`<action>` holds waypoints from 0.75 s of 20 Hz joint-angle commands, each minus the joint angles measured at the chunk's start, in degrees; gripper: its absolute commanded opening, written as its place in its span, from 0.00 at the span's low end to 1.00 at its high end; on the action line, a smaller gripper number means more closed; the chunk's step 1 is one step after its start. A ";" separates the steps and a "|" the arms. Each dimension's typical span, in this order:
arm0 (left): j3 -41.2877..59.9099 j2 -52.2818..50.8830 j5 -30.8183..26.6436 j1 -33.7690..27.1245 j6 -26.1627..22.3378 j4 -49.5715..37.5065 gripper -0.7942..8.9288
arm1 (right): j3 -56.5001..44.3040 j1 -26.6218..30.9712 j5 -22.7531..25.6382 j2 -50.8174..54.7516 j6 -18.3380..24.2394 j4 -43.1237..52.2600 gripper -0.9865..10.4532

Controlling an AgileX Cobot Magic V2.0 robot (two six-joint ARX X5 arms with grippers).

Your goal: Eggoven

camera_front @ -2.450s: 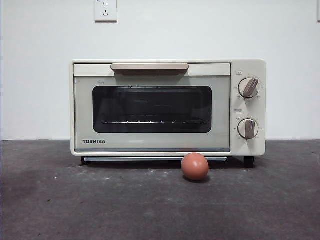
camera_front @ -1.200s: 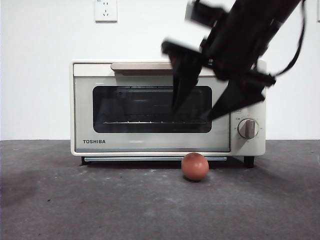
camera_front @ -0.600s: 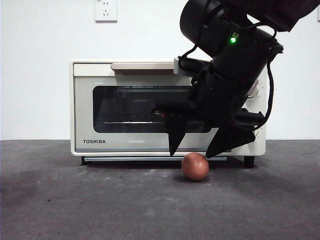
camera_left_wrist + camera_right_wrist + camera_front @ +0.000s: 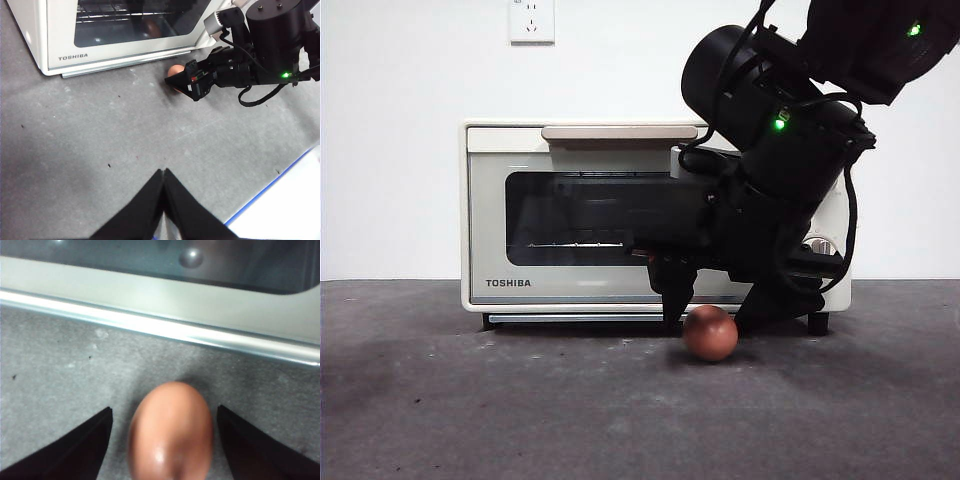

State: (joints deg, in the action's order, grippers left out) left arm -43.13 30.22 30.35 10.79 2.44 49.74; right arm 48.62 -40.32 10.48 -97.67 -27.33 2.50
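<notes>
Dark grey table (image 4: 470, 420); white wall socket (image 4: 531, 20) above.

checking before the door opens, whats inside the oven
Through the dark window of the closed oven only a wire rack shows. The right tool, open astride the egg, covers the window's right part, so that side is unseen.

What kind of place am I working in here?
Likely a lab test bench, not a kitchen: a bare grey table, a plain white wall with one socket, and just an oven and egg.
</notes>
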 commanded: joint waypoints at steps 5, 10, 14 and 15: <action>-1.29 0.52 0.28 0.17 -0.72 -1.70 0.09 | 0.87 0.61 0.02 -1.25 -0.74 -1.88 0.33; -1.29 0.52 0.28 0.17 -0.72 -1.73 0.09 | 0.87 0.81 -0.02 -1.25 -1.20 -1.86 0.27; -1.29 0.52 0.28 0.17 -0.72 -1.73 0.09 | 0.87 0.81 -0.15 -1.25 -1.20 -2.14 0.09; -1.29 0.52 0.28 0.17 -0.72 -1.75 0.09 | 0.87 0.81 -0.15 -1.25 -1.22 -2.05 0.09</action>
State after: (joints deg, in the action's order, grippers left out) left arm -43.13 30.41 30.35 10.79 2.44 48.58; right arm 48.73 -39.20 10.31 -97.69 -27.79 0.58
